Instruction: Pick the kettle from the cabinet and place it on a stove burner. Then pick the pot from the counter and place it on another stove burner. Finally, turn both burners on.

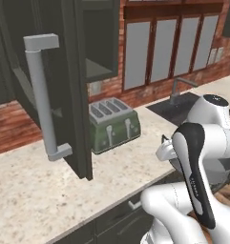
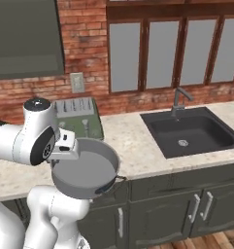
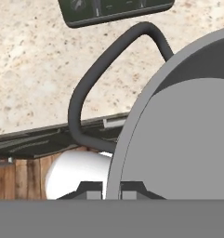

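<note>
Overhead, one cabinet (image 1: 64,86) hangs with its door swung open over the surface (image 1: 35,190), bar handle outward. One sink (image 2: 189,131) is sunk toward the surface's right end, with bare stone between it and the single green toaster (image 1: 114,125) at the back edge. One pot (image 2: 87,172) is held off the front edge, the end effector (image 3: 112,191) clamped on its rim.

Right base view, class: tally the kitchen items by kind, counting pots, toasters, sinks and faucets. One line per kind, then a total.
Pot, gripped at its rim by the tool: 1
Toaster: 1
Sink: 1
Faucet: 1
Total: 4
</note>
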Robot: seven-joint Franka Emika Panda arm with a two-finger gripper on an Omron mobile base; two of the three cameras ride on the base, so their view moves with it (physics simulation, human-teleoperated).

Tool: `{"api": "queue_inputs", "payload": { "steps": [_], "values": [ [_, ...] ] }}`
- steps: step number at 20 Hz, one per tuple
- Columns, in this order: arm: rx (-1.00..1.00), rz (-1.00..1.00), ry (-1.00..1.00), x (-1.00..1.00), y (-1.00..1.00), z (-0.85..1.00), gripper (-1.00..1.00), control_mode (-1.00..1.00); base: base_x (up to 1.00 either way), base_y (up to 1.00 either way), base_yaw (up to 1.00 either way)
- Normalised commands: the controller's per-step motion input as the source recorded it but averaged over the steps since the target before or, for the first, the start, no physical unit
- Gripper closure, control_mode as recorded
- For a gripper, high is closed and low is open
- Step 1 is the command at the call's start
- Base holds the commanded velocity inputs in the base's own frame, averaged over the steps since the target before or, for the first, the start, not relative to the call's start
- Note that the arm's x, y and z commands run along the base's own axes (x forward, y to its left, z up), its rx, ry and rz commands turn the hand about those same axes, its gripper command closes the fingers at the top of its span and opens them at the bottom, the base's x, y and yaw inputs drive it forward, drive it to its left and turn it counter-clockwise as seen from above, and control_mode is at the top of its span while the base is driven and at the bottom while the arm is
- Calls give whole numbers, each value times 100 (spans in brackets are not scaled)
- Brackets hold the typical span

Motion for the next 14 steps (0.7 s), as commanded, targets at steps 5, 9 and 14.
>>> {"api": "queue_inputs", "payload": {
  "steps": [5,9,14],
  "values": [
    [0,0,0,0,0,0,100,100,0,-8,-31],
    [0,0,0,0,0,0,100,100,0,-7,-32],
    [0,0,0,0,0,0,100,100,0,-12,-32]
  ]
}}
